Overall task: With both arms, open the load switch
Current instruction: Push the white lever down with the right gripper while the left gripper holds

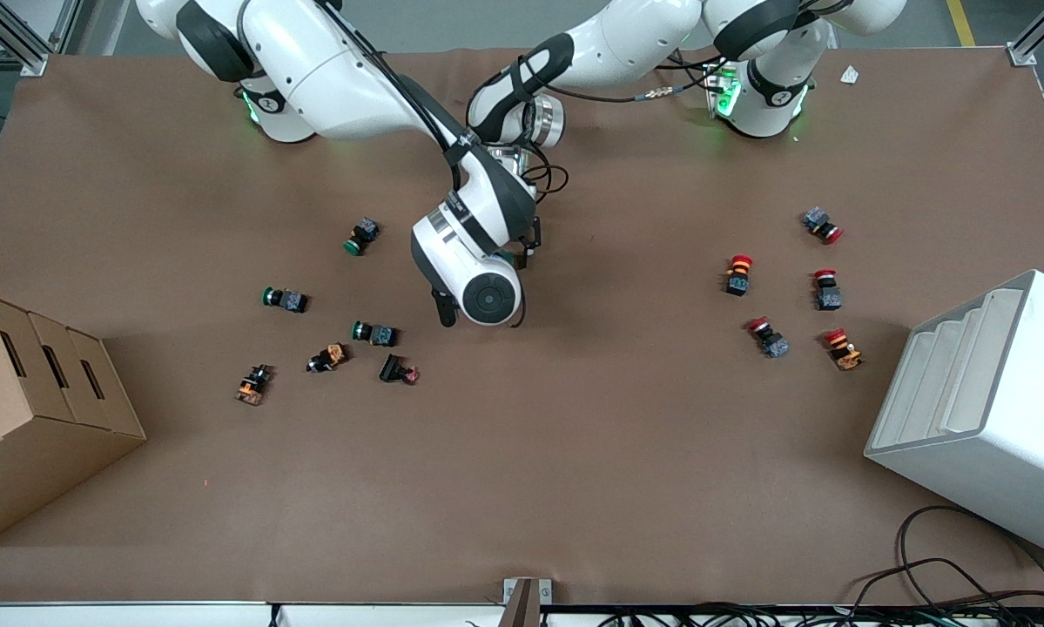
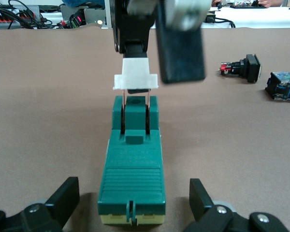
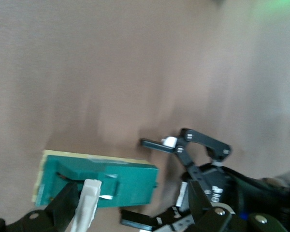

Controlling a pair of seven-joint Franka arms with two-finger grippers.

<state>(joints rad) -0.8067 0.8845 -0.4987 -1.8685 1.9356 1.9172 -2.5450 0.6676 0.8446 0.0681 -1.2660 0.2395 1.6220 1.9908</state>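
The load switch point(image 2: 133, 164) is a dark-green block with a cream base, lying flat on the brown table under both hands at mid-table. Its white lever point(image 2: 135, 79) stands raised on two thin metal legs. My left gripper point(image 2: 133, 200) is open, one finger on each side of the block's end, with a gap on both sides. My right gripper point(image 3: 130, 198) hangs over the switch point(image 3: 101, 181), open. One of its fingers point(image 3: 63, 208) rests against the lever point(image 3: 87, 208). In the front view the right arm's hand point(image 1: 478, 279) hides the switch and both grippers.
Green-capped push buttons point(image 1: 285, 300) and other small parts point(image 1: 398, 370) lie toward the right arm's end. Red-capped ones point(image 1: 738, 274) lie toward the left arm's end. A cardboard box point(image 1: 34, 409) and a white rack point(image 1: 983, 409) stand at the table's two ends.
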